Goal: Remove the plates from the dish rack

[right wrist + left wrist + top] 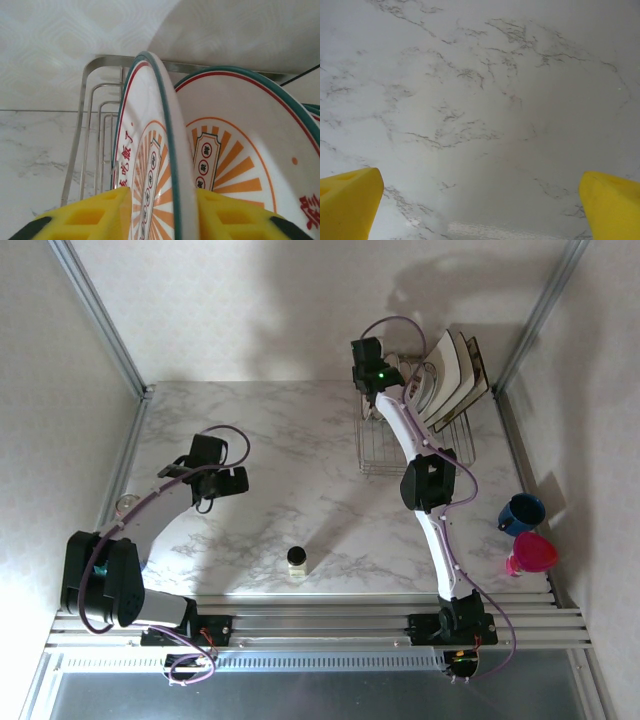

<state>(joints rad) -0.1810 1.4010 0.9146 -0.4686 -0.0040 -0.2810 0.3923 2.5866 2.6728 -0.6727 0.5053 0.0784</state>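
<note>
On the marble table [280,460], the dish rack [385,455] is sitting far right, plates [445,380] upright inside. One round plate [160,150] is being closely straddled by the right gripper [160,220]; a firm pinch cannot be confirmed. A straight upward lift is being advised, clear of the neighbouring plate [240,150]. The left gripper [480,210] is being held spread wide.

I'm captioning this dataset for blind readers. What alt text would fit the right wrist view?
The right pincer straddles an upright round plate with a teal rim, its yellow fingers on either side, still closing. A second plate with orange rays stands beside it on the right, both in a silver wire dish rack on a marble table.
</note>
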